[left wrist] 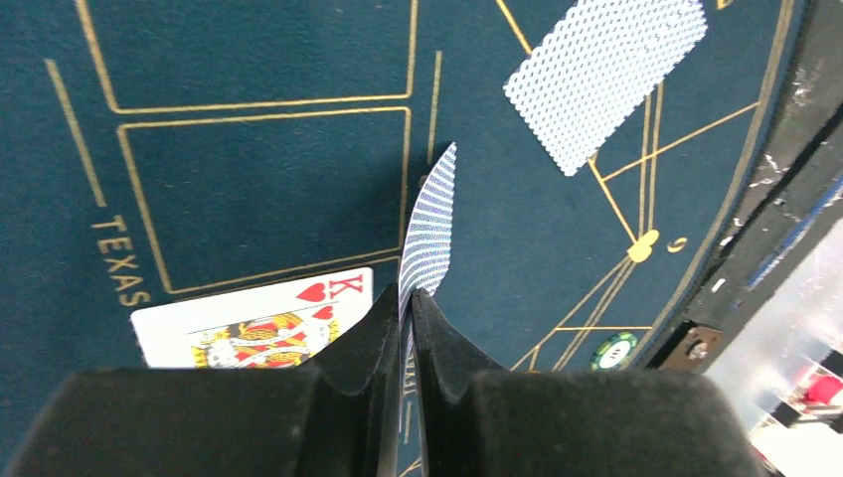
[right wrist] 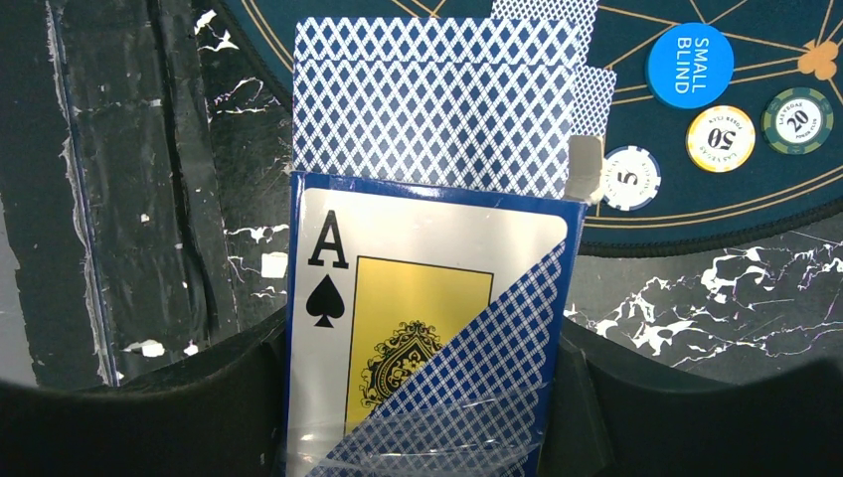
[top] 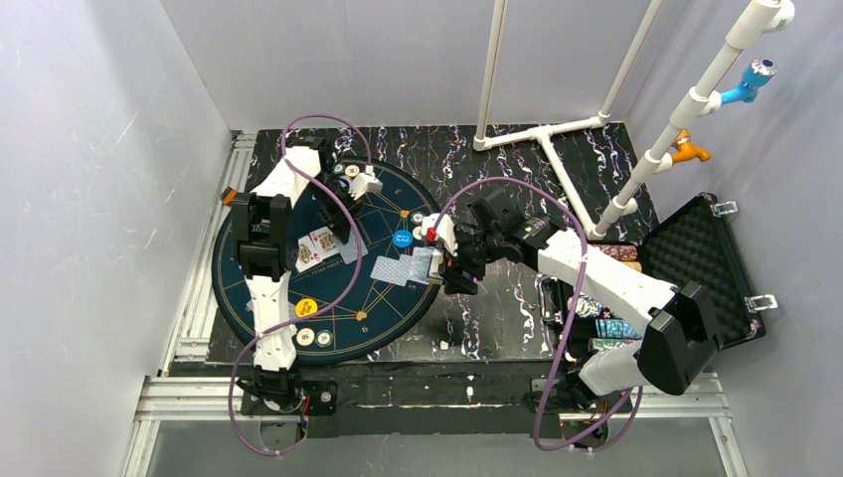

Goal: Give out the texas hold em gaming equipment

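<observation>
In the left wrist view my left gripper (left wrist: 410, 294) is shut on a playing card (left wrist: 429, 224), held edge-on just above the blue mat (left wrist: 249, 179). A face-up king of hearts (left wrist: 253, 323) lies to its left, and a face-down card (left wrist: 601, 75) lies further off to the right. My right gripper (right wrist: 427, 358) is shut on an open card box (right wrist: 418, 298) printed with an ace of spades. Blue-backed cards (right wrist: 432, 109) stick out of the box. Beyond it lie a blue small-blind disc (right wrist: 689, 65) and three chips (right wrist: 720, 138). From above, the left gripper (top: 347, 248) is over the mat's middle and the right gripper (top: 437, 260) at its right edge.
A black foam-lined case (top: 706, 258) stands open at the right, with chip stacks (top: 606, 328) beside it. A yellow disc (top: 306, 307) and two chips (top: 314, 338) lie at the mat's near edge, more chips (top: 346, 171) at its far edge. A white pipe frame (top: 557, 129) stands behind.
</observation>
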Tool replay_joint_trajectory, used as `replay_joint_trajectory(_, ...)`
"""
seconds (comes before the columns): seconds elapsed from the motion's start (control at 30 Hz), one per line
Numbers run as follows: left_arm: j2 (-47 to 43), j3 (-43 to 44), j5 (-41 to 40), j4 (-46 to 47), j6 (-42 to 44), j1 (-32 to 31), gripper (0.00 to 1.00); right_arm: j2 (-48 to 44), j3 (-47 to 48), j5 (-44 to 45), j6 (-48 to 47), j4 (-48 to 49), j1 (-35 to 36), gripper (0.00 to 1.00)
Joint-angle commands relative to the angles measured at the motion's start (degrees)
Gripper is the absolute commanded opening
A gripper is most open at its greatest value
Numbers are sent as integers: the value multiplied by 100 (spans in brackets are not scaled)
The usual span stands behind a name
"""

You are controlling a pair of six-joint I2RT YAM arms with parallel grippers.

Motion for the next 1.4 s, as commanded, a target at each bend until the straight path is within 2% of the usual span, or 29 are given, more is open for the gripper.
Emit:
replay_joint_trajectory(0.0,-23,176,-215,373,-86,-27,8,-149,-37,-59,-74,122,-37,1)
replay_joint_trajectory(0.33,183,216,-404,817,-153,-97,10,-141,-48,-31,-93,113,-37,1)
replay_joint_trajectory(0.4,213,221,-422,860,-159,-106,13,-141,-49,-31,-92,113,-38,1)
replay_joint_trajectory(0.53,173,120,-639,1170,-219,-107,26,-133,-32,-22,-92,105,-37,1)
replay_joint_trajectory(0.7,-53,-44,-919,1608,-439,-106,54,-131,-5,-31,-89,90,-37,1)
replay_joint_trajectory(0.83,-426,-157,-929,1831,-652,-86,62,-153,-4,-18,-95,108,-38,1)
replay_joint_trajectory(0.87,-549,-185,-861,1850,-753,-62,67,-165,-11,-7,-85,113,-37,1)
replay_joint_trajectory(0.9,-714,-212,-753,1860,-882,-25,77,-174,-20,2,-83,123,-37,1)
replay_joint_trajectory(0.93,-909,-263,-619,1872,-1080,21,83,-177,-26,27,-82,144,-37,1)
replay_joint_trajectory(1.03,-1620,-611,9,1936,-1923,100,89,-150,-44,122,-14,252,-37,1)
replay_joint_trajectory(1.07,-1957,-963,352,1985,-2182,90,96,-110,-22,148,21,484,-37,1)
replay_joint_trajectory(1.1,-2322,-1277,725,2107,-2513,67,98,-70,28,166,52,355,-39,1)
replay_joint_trajectory(1.23,-3588,-2495,1550,3282,-4491,-25,98,44,200,168,123,397,-37,1)
replay_joint_trajectory(1.37,-4254,-3295,2264,3962,-5834,-112,99,102,313,176,140,415,-20,1)
